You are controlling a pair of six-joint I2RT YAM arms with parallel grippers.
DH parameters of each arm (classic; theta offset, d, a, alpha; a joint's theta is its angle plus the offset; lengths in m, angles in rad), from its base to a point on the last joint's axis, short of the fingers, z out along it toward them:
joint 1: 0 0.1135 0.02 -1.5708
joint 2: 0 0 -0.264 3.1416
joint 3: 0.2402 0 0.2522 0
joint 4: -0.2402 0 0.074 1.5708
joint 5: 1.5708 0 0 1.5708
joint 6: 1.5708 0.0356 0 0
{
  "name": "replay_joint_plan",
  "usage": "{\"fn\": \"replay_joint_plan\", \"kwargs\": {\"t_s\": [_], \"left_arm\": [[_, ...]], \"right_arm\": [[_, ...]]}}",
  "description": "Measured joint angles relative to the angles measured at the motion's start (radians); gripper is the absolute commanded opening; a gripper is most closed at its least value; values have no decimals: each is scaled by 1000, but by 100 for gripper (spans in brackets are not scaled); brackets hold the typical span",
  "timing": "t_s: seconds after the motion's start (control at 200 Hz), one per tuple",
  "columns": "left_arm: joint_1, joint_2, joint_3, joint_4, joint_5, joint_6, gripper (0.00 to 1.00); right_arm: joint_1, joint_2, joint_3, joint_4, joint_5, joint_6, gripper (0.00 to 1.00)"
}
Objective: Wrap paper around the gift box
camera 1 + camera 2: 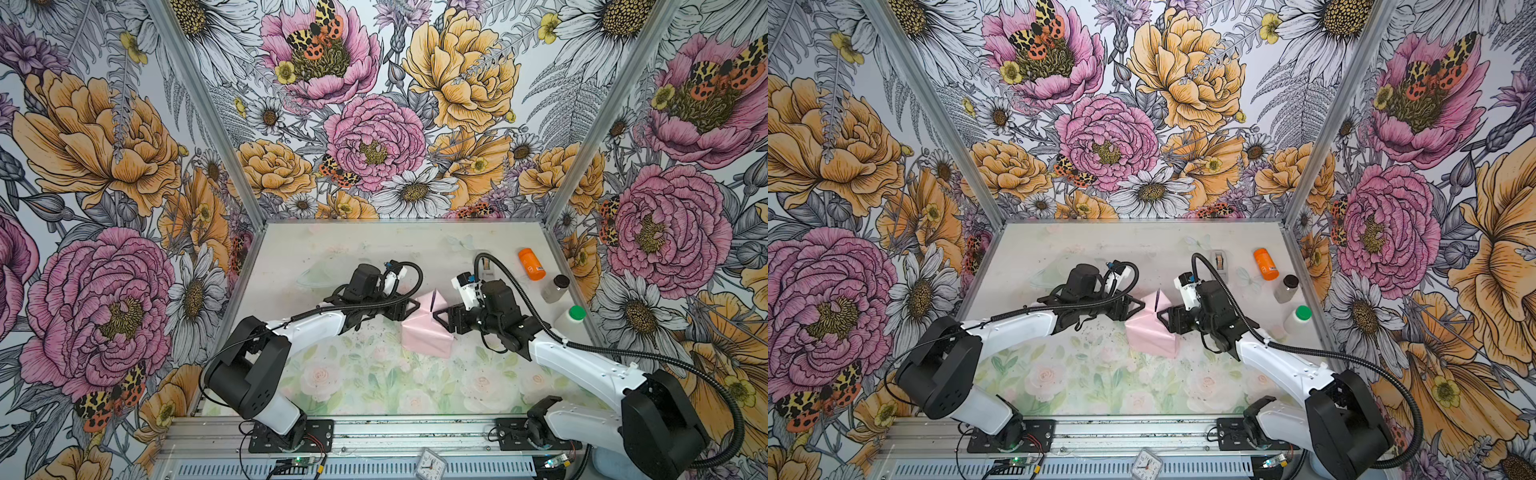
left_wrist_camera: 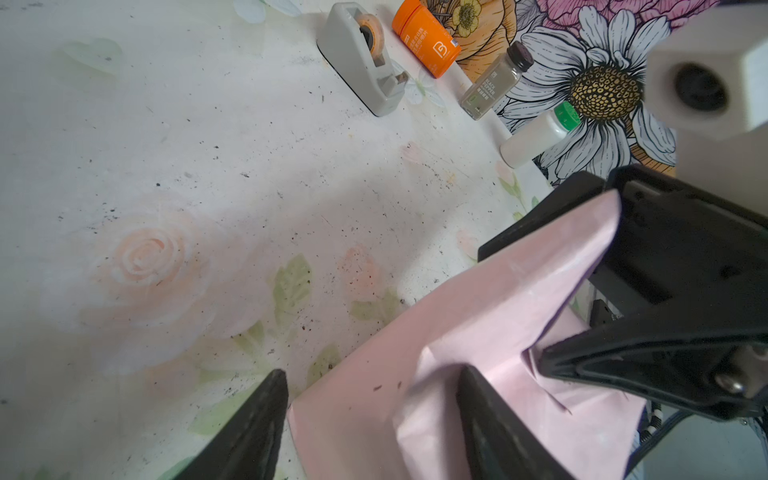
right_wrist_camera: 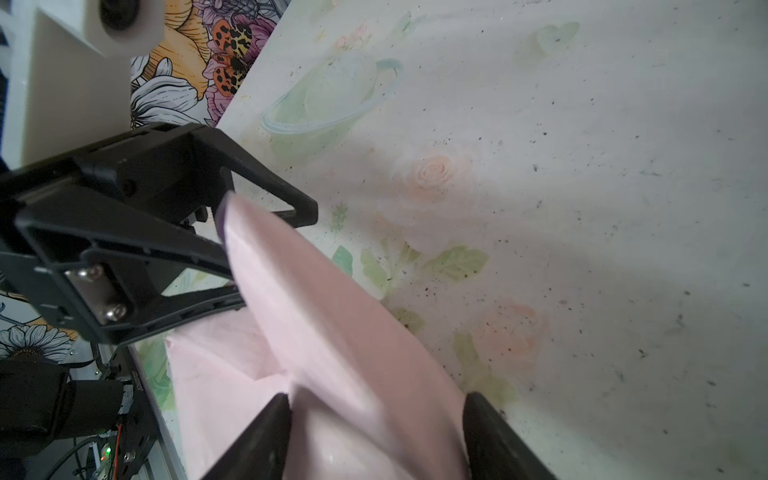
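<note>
We're working this from both sides: left gripper (image 1: pixel 411 311) and right gripper (image 1: pixel 441 320) are straddling the paper (image 1: pixel 424 338) mid-table with wide jaws, seemingly keeping its flaps standing (gift box is hiding underneath, we're guessing).

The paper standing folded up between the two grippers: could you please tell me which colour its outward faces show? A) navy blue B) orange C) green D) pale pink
D: the paper shows pale pink on its folded-up faces in both top views and in both wrist views, with only a thin purple edge visible.
</note>
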Motion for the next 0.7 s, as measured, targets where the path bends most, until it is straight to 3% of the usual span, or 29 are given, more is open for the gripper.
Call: {"fn": "replay_joint_plan", "kwargs": {"t_s": [0.7], "left_arm": [[-74,-32,-23,32,-195,62,66]], "right_arm": [[12,23,-32,105,8,78,72]]}}
